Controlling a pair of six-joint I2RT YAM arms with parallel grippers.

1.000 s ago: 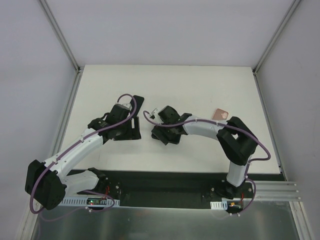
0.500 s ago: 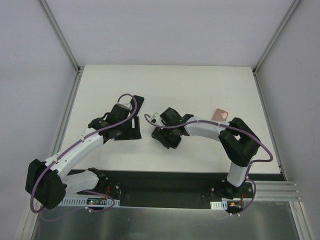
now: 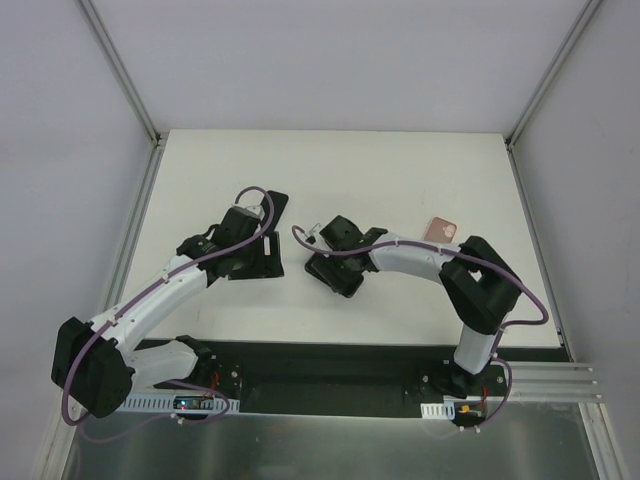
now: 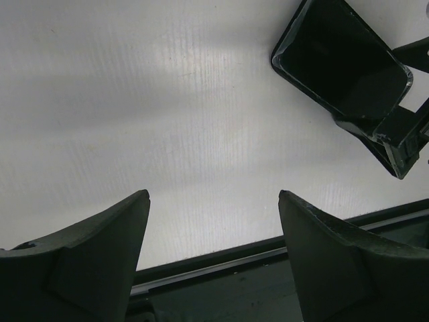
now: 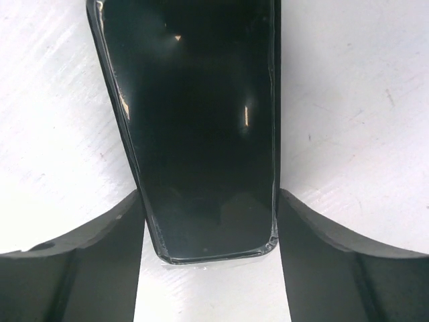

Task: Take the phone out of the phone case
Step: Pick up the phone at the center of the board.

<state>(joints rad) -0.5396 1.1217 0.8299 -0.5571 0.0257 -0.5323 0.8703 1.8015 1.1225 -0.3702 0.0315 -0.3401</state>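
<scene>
Black glass of the phone [image 5: 194, 121] between the fingers of the right tool [image 5: 209, 208], narrowed to the phone's width, a pad against each long edge near the rounded end. Phone flat on the white worktop [image 4: 134, 100], about mid-width, nearer its front edge. Thin black rim [image 5: 214, 258] hugging the phone's outline, phone seated inside it. Left tool [image 4: 213, 208] spread wide and holding nothing, over bare worktop just beside the phone. Small pink flat piece [image 3: 443, 229] well apart, further right.
</scene>
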